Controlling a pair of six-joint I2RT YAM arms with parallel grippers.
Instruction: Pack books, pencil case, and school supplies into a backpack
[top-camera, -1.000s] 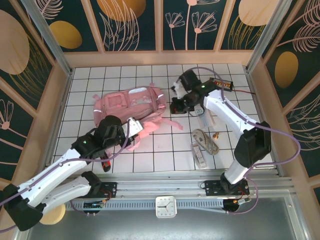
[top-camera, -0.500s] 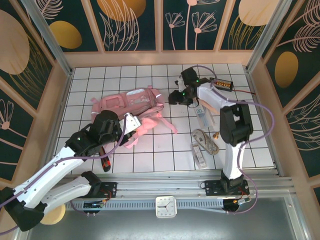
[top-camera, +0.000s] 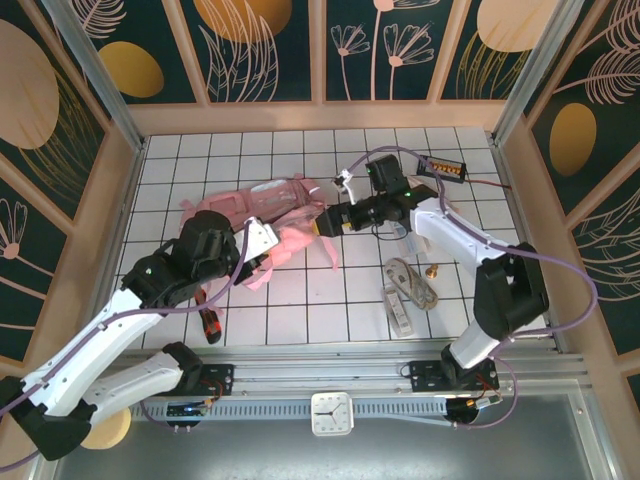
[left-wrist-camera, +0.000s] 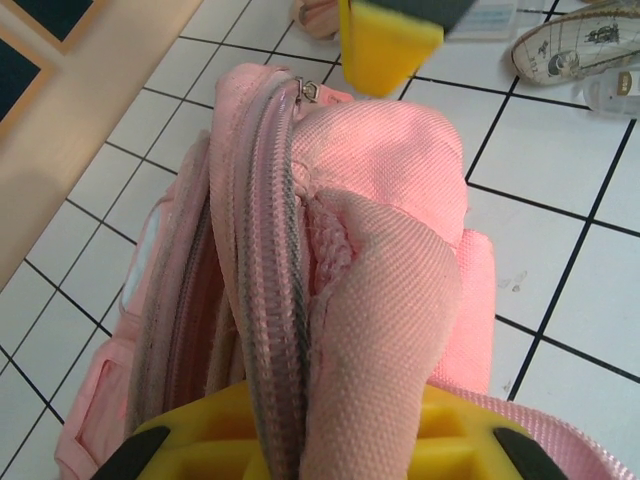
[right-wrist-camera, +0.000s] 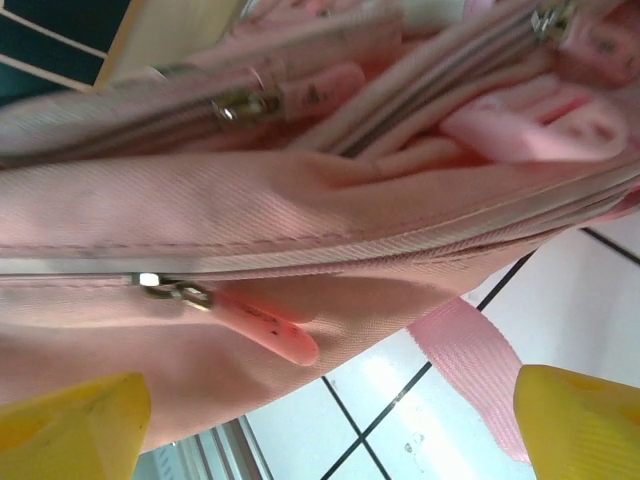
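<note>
The pink backpack (top-camera: 262, 208) lies left of centre on the tiled table. My left gripper (top-camera: 258, 254) is shut on its near edge; in the left wrist view the yellow jaws (left-wrist-camera: 330, 425) pinch a fold of backpack (left-wrist-camera: 380, 180) fabric beside a zipper. My right gripper (top-camera: 327, 221) stands open at the bag's right end. In the right wrist view the gripper (right-wrist-camera: 325, 430) has the backpack (right-wrist-camera: 300, 210), a pink zipper pull (right-wrist-camera: 262, 328) and a strap (right-wrist-camera: 470, 362) just ahead of its fingertips. A whitish bar (top-camera: 400, 311) and a canvas shoe (top-camera: 411, 279) lie to the right. Books and pencil case are hidden.
A red-and-black utility knife (top-camera: 210, 326) lies near the front left. A small black box with orange marks (top-camera: 445, 167) and its wire sit at the back right. A clear flat item (top-camera: 406, 236) lies under the right arm. Wooden walls ring the table.
My right gripper has opened and swung left to the backpack's right end. The left gripper keeps its hold, and the bag has shifted a little.
</note>
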